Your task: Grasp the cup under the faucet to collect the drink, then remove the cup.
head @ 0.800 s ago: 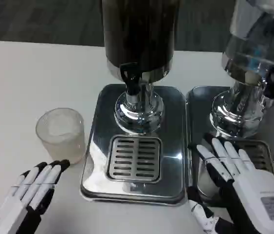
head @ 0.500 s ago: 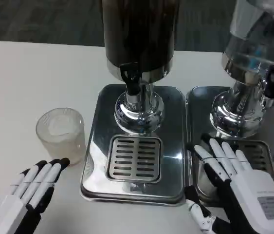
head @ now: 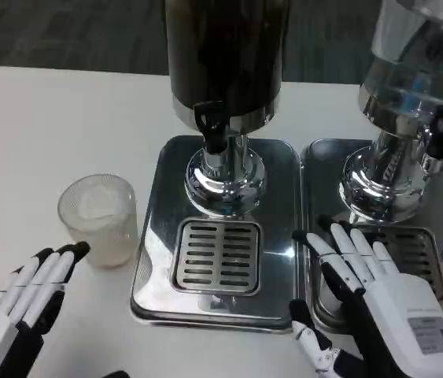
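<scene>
The left hand (head: 28, 295) hovered near the front left edge of the white table (head: 40, 126), fingers straight and slightly apart, holding nothing. Just beyond its fingertips, a little to the right, stood the frosted translucent plastic cup (head: 99, 219), upright on the table beside the left edge of the polished steel drip tray (head: 276, 197), not yet under the black faucet (head: 210, 126) of the dark drink dispenser (head: 225, 55). The left hand was clearly the nearer one. The right hand (head: 378, 291) hovered spread and empty over the neighbouring tray (head: 323, 169), well apart from the cup.
</scene>
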